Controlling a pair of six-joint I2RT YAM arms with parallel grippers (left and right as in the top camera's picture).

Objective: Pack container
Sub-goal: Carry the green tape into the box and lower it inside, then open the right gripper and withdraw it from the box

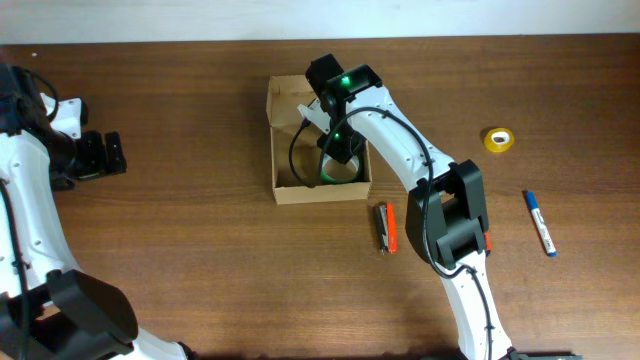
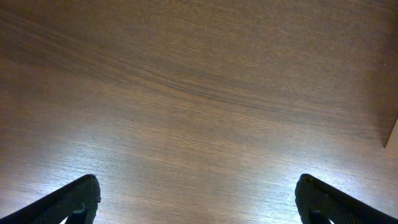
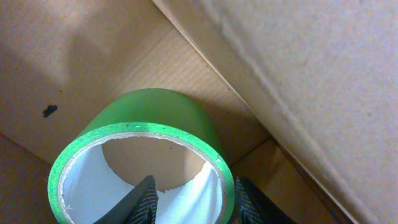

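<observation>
The brown container (image 1: 320, 193) sits open in the middle of the bench (image 1: 200, 250). Inside it, the right fingers (image 1: 340, 152) stand open around the rim of a green tape roll (image 3: 155, 106), one finger inside and one outside, it seems. The left fingers (image 1: 115, 153) are spread wide over bare wood, well apart from the container.

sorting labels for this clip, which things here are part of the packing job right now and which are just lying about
In the job: container; green tape roll, inside it, its rim between the right pincer's open fingers.

Lying about, perhaps to be packed later: yellow tape roll; blue marker; red-handled tool. The left pincer is open and holds nothing.
</observation>
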